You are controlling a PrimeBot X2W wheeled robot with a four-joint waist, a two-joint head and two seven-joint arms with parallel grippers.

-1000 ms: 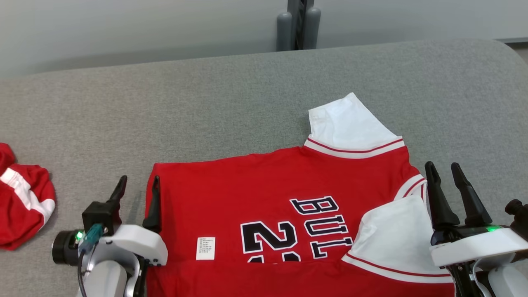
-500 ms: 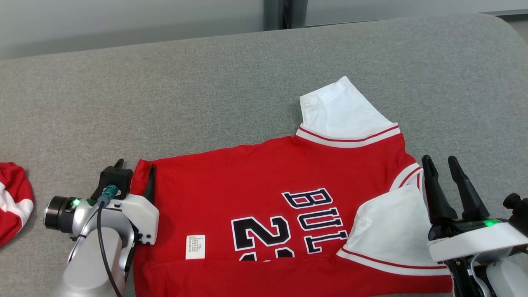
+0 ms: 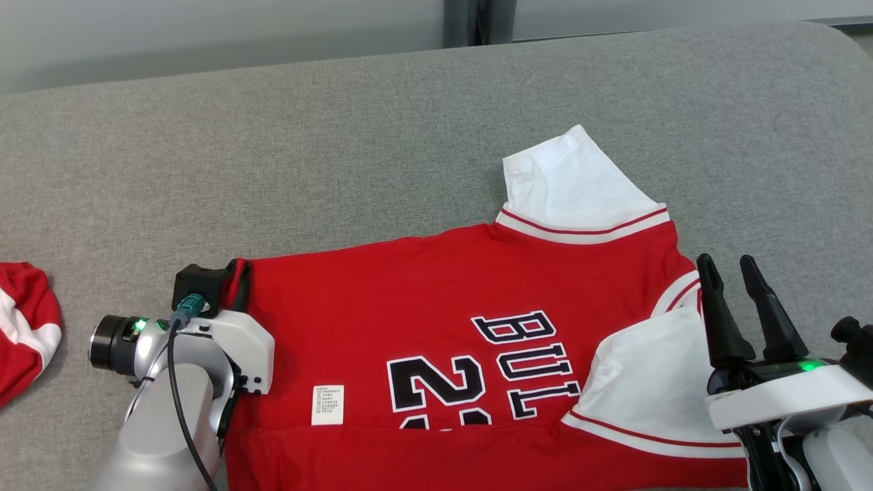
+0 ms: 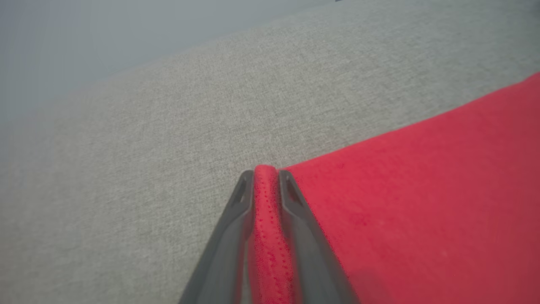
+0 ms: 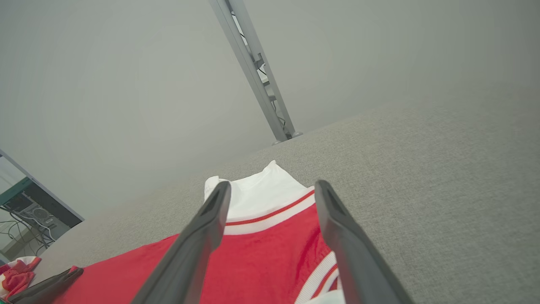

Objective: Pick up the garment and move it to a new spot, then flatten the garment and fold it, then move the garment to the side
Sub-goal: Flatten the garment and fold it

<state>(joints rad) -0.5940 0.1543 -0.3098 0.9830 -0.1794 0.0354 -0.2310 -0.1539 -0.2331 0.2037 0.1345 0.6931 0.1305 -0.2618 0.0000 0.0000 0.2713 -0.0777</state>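
Where its two fingers meet, the left claw (image 4: 265, 179) is clamped on the hem corner of the jersey (image 3: 436, 293), red cloth bulging between them. The right claw (image 3: 725, 267) stands apart, holding nothing, beside the jersey's near sleeve (image 3: 648, 382). One jersey lies on the grey cushion (image 3: 341, 136), with two white sleeves showing and its print half hidden under a fold. Left of it, one more red garment (image 3: 24, 327) is cut off.

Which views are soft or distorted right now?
Head view: sharp and evenly lit, lettering on the jersey crisp. Left wrist view: slightly soft throughout, left gripper blurred near the lens. Right wrist view: right gripper blurred up close, scene tilted by the wide angle.
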